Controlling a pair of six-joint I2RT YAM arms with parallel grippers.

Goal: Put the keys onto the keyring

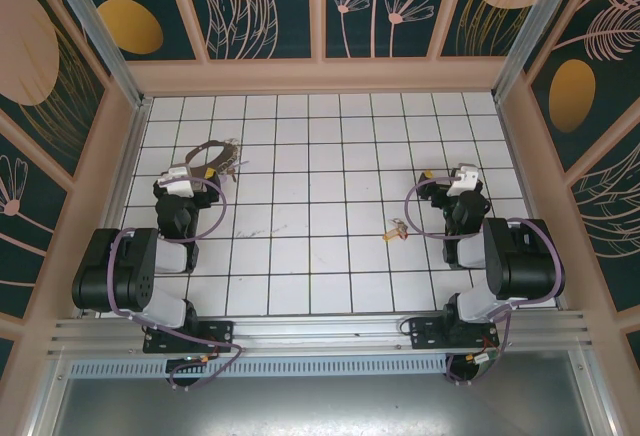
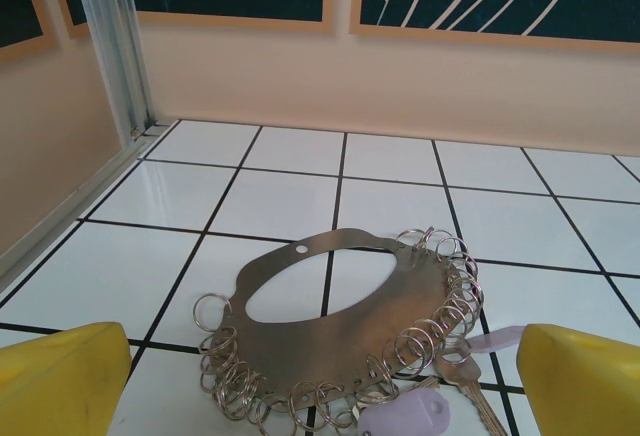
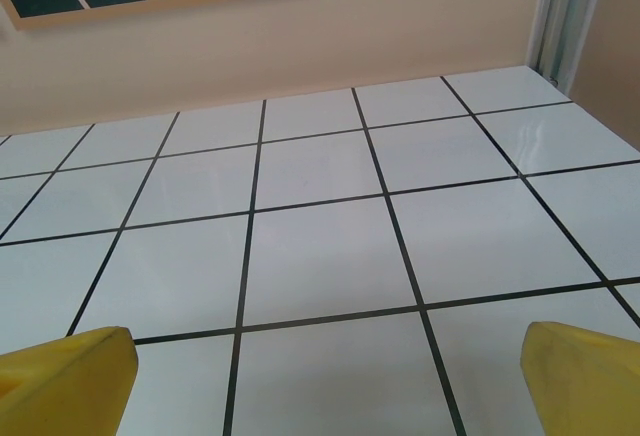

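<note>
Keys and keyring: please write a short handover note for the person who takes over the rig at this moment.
Left gripper: jaws open, holding nothing, low over the floor just short of the keyring.
Right gripper: jaws open, holding nothing, facing bare tiles.
Keyring: lies flat at the far left of the floor.
Orange-tagged keys: lie on the floor just left of the right arm, well apart from the keyring.
Done: the lilac-tagged keys are at the keyring's rings; the orange-tagged keys are not.
Left: pick up the orange-tagged keys, carry them to the keyring, thread them on.
</note>
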